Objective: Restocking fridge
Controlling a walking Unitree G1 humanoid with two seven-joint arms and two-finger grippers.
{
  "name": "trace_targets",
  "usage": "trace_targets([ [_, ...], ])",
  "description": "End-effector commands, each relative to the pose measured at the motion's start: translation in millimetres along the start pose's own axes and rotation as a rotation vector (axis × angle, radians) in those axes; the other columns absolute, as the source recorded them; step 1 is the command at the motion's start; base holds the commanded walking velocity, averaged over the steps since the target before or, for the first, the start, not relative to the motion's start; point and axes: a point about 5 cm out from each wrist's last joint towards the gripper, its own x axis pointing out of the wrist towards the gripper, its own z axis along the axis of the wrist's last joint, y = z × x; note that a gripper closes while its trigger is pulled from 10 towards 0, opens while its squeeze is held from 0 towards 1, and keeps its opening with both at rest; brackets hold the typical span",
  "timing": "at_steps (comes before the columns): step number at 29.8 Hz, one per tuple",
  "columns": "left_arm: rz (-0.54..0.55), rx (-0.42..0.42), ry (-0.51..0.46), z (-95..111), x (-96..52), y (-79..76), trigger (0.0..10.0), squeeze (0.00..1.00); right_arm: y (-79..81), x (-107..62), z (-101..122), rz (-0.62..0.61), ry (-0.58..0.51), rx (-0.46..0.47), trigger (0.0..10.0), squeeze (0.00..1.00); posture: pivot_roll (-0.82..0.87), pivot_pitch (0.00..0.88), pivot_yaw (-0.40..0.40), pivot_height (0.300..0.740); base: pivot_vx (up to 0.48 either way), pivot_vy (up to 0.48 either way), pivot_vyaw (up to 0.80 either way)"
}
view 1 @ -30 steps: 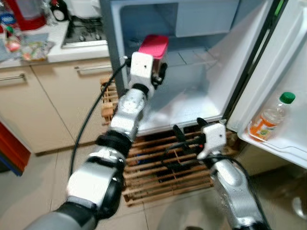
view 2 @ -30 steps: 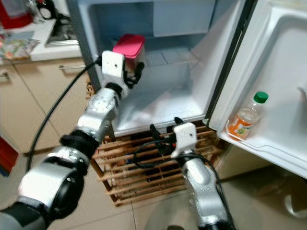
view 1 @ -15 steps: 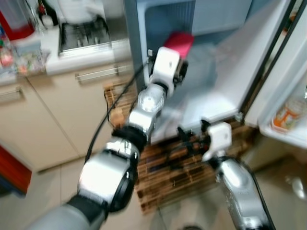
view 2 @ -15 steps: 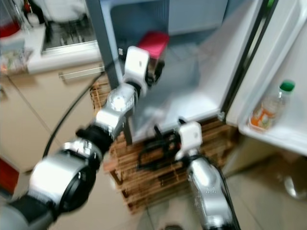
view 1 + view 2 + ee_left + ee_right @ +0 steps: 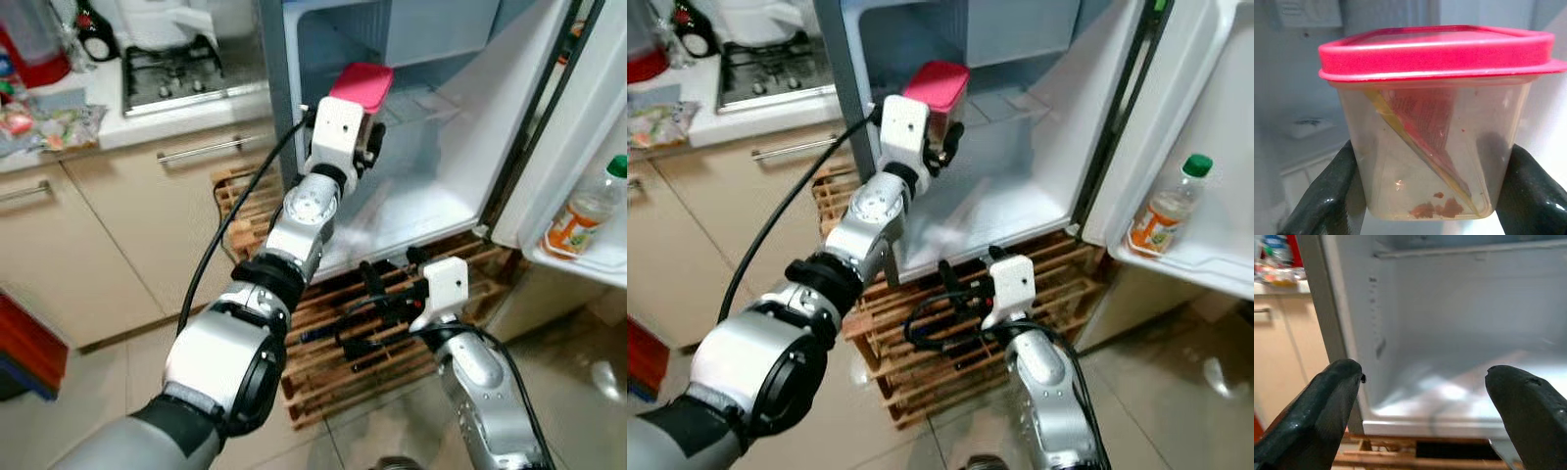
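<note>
The left gripper (image 5: 1430,196) is clamped on a clear plastic tub (image 5: 1432,147) with a pink lid (image 5: 361,84), one black finger (image 5: 1327,196) pressed against each side. It holds the tub upright inside the open fridge (image 5: 431,186), on the left side of the compartment and above the fridge floor. Some scraps and a slanted wrapper lie inside the tub. The right gripper (image 5: 1425,401) hangs low in front of the fridge, over the wooden pallet (image 5: 333,343) it stands on, its fingers spread wide and holding nothing. A bottle (image 5: 588,208) with a green cap and orange label stands in the door shelf (image 5: 598,264) on the right. A stove (image 5: 181,67) sits on the counter to the far left.
</note>
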Motion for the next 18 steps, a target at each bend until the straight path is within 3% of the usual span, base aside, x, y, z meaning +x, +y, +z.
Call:
trace_targets([
  [1, 0.045, -0.033, 0.017, -4.2, -1.2, 2.7, 10.0, 0.0, -2.9, 2.5, 6.2, -0.008, -0.011, -0.018, 10.0, 0.0, -0.23, 0.0, 0.093, 0.74, 0.27, -0.394, 0.73],
  [6, 0.069, -0.047, 0.03, -6.2, -1.5, 5.8, 10.0, 0.0, -3.4, 3.3, 7.2, -0.001, -0.007, -0.018, 10.0, 0.0, -0.23, 0.0, 0.091, 0.74, 0.281, -0.386, 0.73],
  [9, 0.097, -0.051, 0.035, -6.2, -1.2, 8.4, 10.0, 0.0, -4.2, 3.6, 7.2, -0.004, -0.003, -0.016, 10.0, 0.0, -0.22, 0.0, 0.087, 0.74, 0.348, -0.119, 0.0],
  [14, 0.162, -0.049, 0.023, -2.2, -0.3, 17.4, 10.0, 0.0, -2.3, 4.5, 7.6, 0.009, -0.002, -0.012, 10.0, 0.0, -0.22, 0.0, 0.086, 0.74, 0.0, 0.0, 0.0],
  [18, 0.193, -0.097, 0.042, -2.1, 0.8, 17.5, 10.0, 0.0, 1.2, 5.2, 7.9, 0.029, 0.001, -0.01, 10.0, 0.0, -0.23, 0.0, 0.084, 0.74, 0.0, 0.0, 0.0],
])
